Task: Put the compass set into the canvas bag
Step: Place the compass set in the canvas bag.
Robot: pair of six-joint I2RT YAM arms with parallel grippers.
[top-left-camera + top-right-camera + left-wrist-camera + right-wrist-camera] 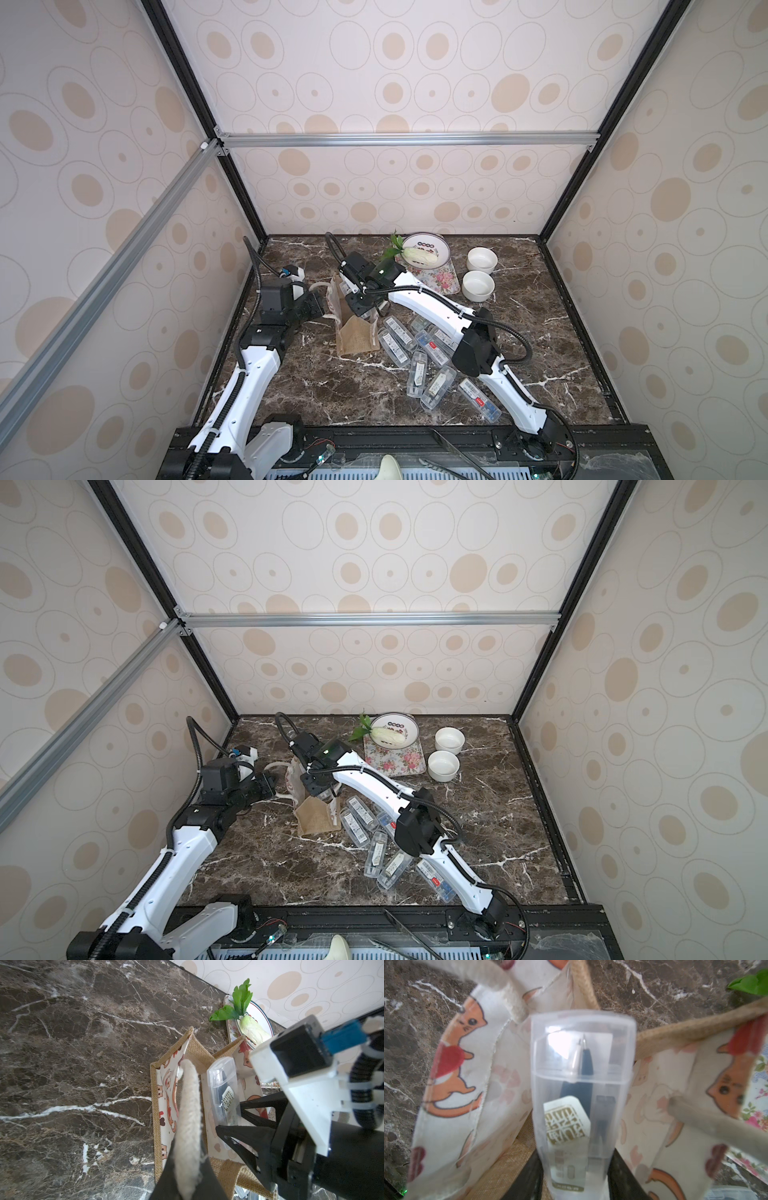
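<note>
The canvas bag (pixel 356 337) (pixel 315 817) stands left of centre on the marble table, its mouth open, with cat prints on its whitish panels (pixel 166 1088) (pixel 452 1076). My left gripper (pixel 322 309) (pixel 188 1169) is shut on one white rope handle (pixel 188 1105) at the bag's left side. My right gripper (pixel 360 309) (pixel 575 1180) is shut on a compass set (pixel 223 1084) (pixel 581 1095), a clear plastic case. The case points down into the bag's mouth, between the two printed panels.
Several more clear compass cases (pixel 415 353) lie right of the bag, partly under the right arm. At the back stand a floral tray (pixel 442 280), a plate (pixel 436 243) holding a white vegetable, and two white bowls (pixel 482 259) (pixel 478 284). Metal tongs (pixel 453 453) rest on the front rail.
</note>
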